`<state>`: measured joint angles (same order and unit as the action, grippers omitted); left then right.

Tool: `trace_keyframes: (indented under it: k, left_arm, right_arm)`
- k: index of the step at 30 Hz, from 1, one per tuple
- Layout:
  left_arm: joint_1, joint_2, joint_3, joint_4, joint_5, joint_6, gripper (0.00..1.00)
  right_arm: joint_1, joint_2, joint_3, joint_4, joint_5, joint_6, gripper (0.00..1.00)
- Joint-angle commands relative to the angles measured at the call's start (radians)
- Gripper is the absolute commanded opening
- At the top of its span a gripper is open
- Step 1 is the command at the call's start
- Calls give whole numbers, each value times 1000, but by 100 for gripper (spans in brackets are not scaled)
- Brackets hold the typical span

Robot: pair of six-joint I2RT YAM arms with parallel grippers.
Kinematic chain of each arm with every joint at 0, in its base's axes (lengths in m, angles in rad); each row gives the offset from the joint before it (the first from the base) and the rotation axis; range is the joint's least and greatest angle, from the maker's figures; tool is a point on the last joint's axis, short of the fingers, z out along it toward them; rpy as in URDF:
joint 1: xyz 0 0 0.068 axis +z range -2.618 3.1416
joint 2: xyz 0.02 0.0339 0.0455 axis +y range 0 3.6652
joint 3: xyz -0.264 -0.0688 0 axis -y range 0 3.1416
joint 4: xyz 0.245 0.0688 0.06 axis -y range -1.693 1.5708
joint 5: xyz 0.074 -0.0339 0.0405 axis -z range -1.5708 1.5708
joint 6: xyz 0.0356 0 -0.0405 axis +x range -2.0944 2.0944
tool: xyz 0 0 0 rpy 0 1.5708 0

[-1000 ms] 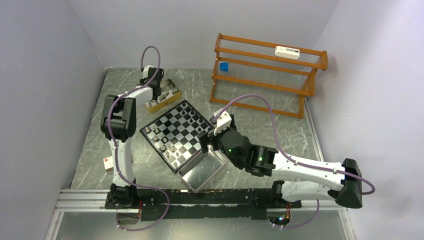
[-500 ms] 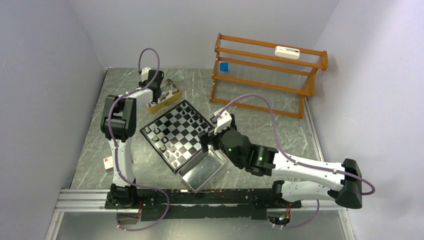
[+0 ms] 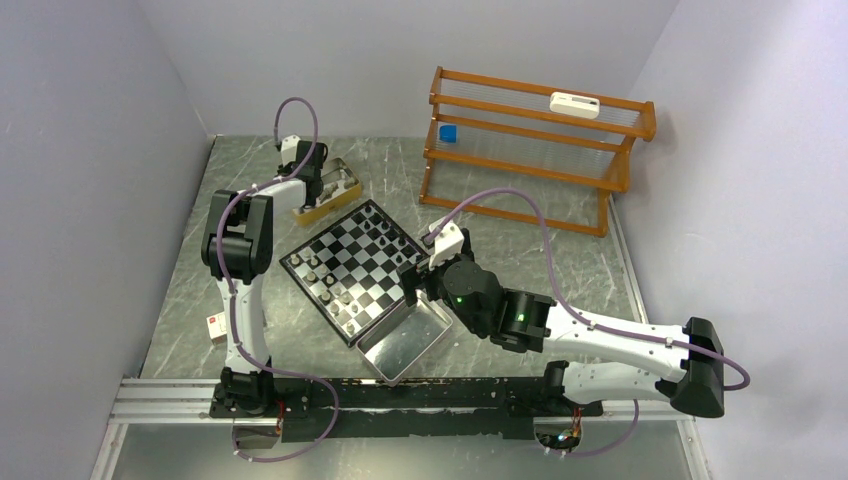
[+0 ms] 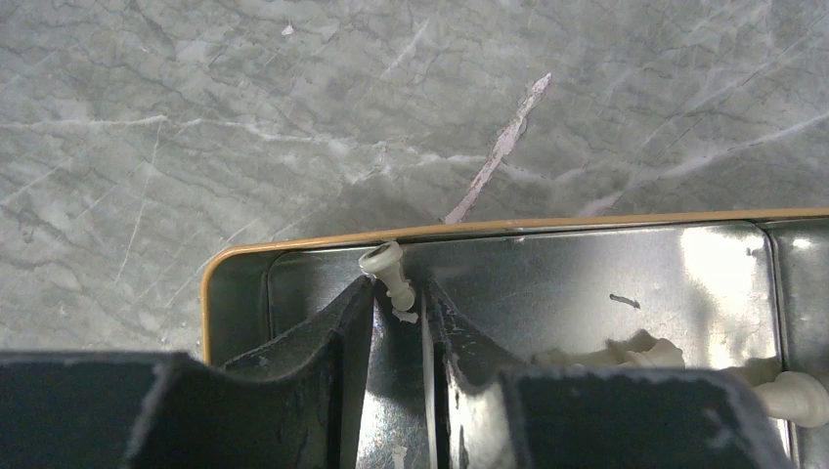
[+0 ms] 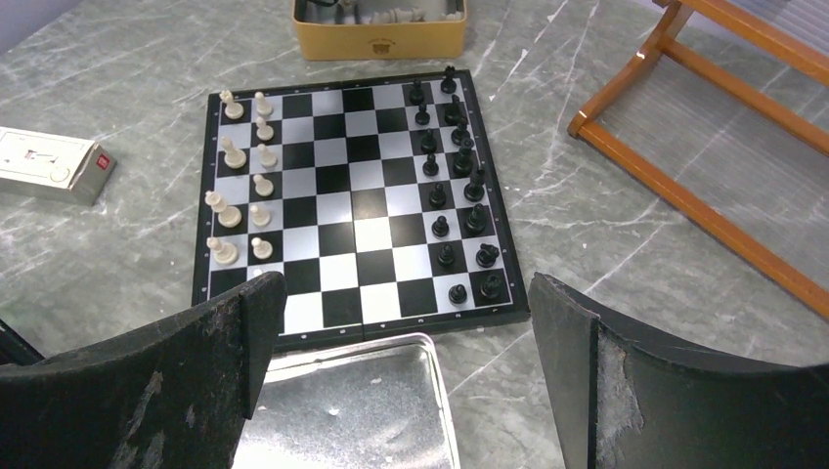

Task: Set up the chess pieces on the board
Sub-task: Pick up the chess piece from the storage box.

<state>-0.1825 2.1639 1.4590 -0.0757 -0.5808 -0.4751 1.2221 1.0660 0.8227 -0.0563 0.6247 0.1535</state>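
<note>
Reaching into the gold box (image 4: 587, 223) at the far left of the table, the left end effector (image 4: 398, 295) stands narrow but not yet clamped, its two dark fingers flanking a pale pawn (image 4: 389, 271) with a sliver of gap on either side. That pawn lies just ahead of the fingertips, foot against the box's far wall and head pointing back into the gap between the jaws, so its long axis runs nearly in line with the fingers, slanted a little to the left. More pale pieces (image 4: 635, 352) lie in the box off to the right. The left arm is plainly the nearer one. The right end effector (image 5: 406, 293) hangs wide and empty over the metal tray (image 5: 362, 410) at the near edge of the board (image 5: 371, 234), well apart from the box.
</note>
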Motion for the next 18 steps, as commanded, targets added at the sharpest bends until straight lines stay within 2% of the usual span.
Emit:
trace_keyframes:
  k: [1, 11, 18]
  left_arm:
    - [0, 10, -13, 27, -6, -28, 29]
    - [28, 3, -28, -14, 42, -76, 30]
    - [64, 14, -27, -15, 94, -85, 25]
  right_arm:
    - [-9, -20, -10, 8, 25, 15, 100]
    - [-9, -37, -7, -8, 19, 32, 100]
    - [-9, -49, -7, -18, 15, 40, 100]
